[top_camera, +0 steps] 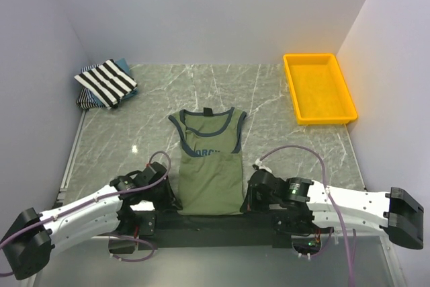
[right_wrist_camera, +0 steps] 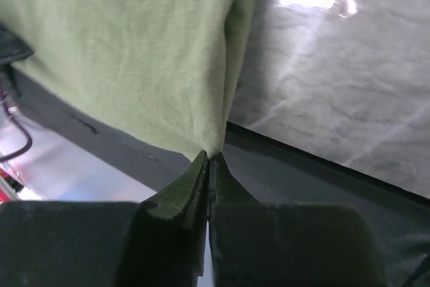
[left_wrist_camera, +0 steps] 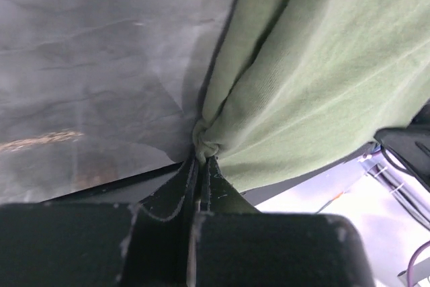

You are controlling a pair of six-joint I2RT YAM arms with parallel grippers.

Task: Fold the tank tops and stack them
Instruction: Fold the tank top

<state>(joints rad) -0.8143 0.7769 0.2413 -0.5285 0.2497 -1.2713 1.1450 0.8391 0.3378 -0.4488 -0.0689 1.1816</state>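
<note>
The olive-green tank top (top_camera: 209, 166) lies face up in the middle of the worktop (top_camera: 154, 99), neck pointing away from the arms and its hem at the near edge. The lower half looks narrower than the chest, as if its sides are tucked in. The left end effector (left_wrist_camera: 200, 163) is clenched on the hem's left corner, with a small knot of cloth bunched at its tips. The right end effector (right_wrist_camera: 210, 157) is clenched on the right corner, and its bite looks thin, hardly more than the very tip of the fabric.

The cloth is a light, limp knit (the ribbing shows in the left wrist view). It will likely sag and drape between the two holds rather than keep any shape, so a pull on one side alone would skew it. The hem corners seem the right places to hold it, since a lift from both carries the whole lower edge evenly. The right hold may slip if it is tugged.

The striped tank top (top_camera: 107, 80) sits on the bluish tank top (top_camera: 123, 66) at the far left corner, well apart from the yellow tray (top_camera: 290, 85).
</note>
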